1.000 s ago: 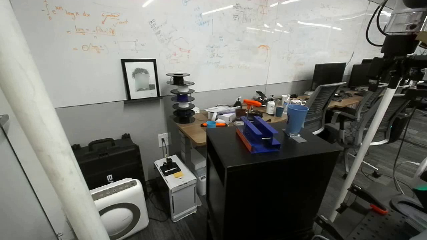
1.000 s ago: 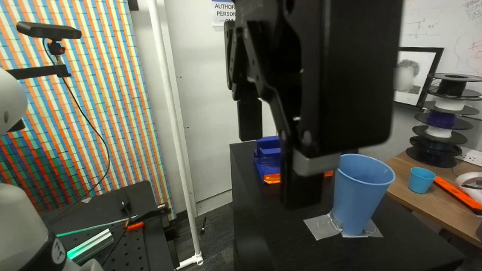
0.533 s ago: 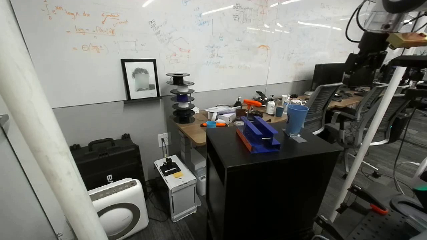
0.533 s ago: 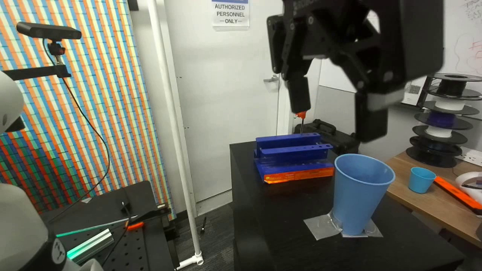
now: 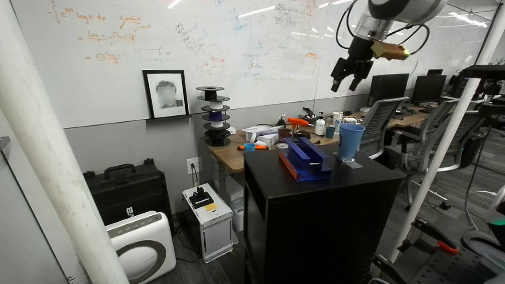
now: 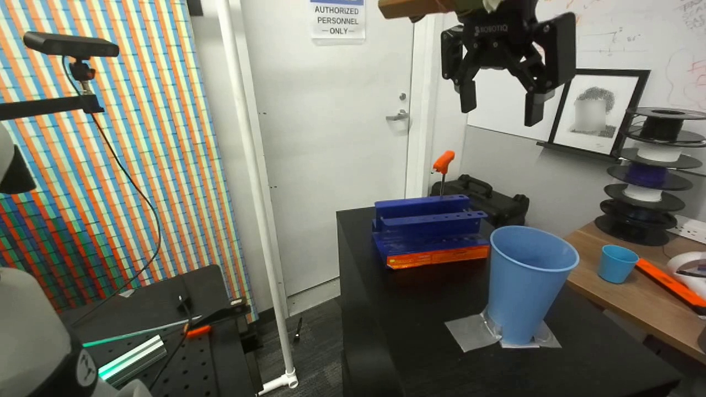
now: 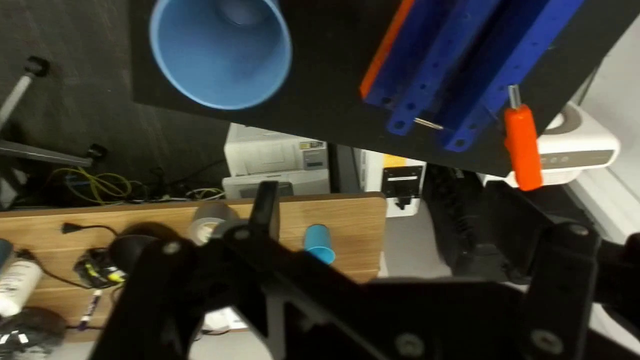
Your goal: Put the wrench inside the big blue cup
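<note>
The wrench, a T-handled tool with an orange grip [image 5: 298,122] [image 6: 444,161] [image 7: 522,147], stands upright with its metal shaft running down to a rail of a blue rack. The big blue cup [image 5: 350,142] [image 6: 527,292] [image 7: 220,55] stands upright, its base taped to the black cabinet top. My gripper [image 5: 344,86] [image 6: 501,113] [image 7: 387,195] is open and empty, well above the cabinet, higher than both cup and wrench. In the wrist view the cup lies at the top left and the wrench at the right, both apart from the fingers.
The dark-blue rack with an orange edge [image 5: 307,157] [image 6: 436,237] sits beside the cup on the black cabinet [image 5: 315,228]. A wooden desk [image 6: 595,270] behind holds a small blue cup [image 6: 618,263] and clutter. A stack of spools [image 6: 653,176] stands on it.
My gripper has swung in from the right edge in an exterior view and risen away from the camera in an exterior view, uncovering the wrench. It stays open. Wrench, rack and cup have not moved.
</note>
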`<state>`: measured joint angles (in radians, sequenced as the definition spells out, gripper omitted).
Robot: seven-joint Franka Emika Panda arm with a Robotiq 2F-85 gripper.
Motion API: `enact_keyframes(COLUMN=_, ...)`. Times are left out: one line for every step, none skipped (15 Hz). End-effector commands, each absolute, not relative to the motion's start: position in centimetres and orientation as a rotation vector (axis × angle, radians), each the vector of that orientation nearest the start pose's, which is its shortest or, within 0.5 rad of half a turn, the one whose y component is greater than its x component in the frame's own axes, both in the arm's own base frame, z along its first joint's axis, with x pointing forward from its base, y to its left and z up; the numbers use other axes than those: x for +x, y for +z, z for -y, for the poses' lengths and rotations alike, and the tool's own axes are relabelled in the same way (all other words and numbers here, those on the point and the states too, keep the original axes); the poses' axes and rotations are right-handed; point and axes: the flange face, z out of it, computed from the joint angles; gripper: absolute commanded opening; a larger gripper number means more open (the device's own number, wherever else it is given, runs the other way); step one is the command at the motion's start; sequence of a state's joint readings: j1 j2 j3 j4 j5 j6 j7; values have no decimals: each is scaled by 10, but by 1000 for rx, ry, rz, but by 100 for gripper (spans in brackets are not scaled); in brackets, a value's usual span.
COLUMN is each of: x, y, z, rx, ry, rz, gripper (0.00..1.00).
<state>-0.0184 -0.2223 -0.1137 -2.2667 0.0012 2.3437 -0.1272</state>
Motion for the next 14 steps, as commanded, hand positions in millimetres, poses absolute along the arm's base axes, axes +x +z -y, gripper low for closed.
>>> enact_keyframes(x=564, y=466, z=37, rx=-3000, ry=-363, rz=184, gripper=100)
enact_keyframes(x=575, y=459, z=30, rx=-2987, ry=-322, rz=226, gripper=100)
enact_keyframes(x=584, y=453, z=23, rx=-2972, ry=-275, rz=269, gripper=100)
enact_keyframes(x=593, y=447, z=17, rx=-2972, ry=-236, rz=293, gripper=100)
enact_keyframes(x=601, y=440, z=11, rx=-2980, ry=-192, rz=316, gripper=100)
enact_keyframes(x=609, y=433, z=6, rx=-3019, ry=-157, rz=309, gripper=100)
enact_keyframes(x=617, y=427, z=0, rx=-3043, ry=-135, rz=335, gripper=100)
enact_keyframes(x=625, y=423, z=-7, rx=-3077, ry=-134, rz=372, gripper=100)
enact_keyframes(x=631, y=419, z=-13, rx=-3101, ry=-115, rz=413, gripper=100)
enact_keyframes(x=638, y=414, z=-19, rx=-3129, ry=-103, rz=451, gripper=100)
enact_keyframes(x=644, y=410, z=-25, rx=-3146, ry=-89, rz=490, gripper=100)
enact_keyframes(x=649, y=407, z=-34, rx=-3150, ry=-78, rz=535, gripper=100)
enact_keyframes(x=653, y=405, z=-43, rx=-3157, ry=-85, rz=568, gripper=100)
enact_keyframes(x=655, y=405, z=-54, rx=-3157, ry=-101, rz=606, gripper=100)
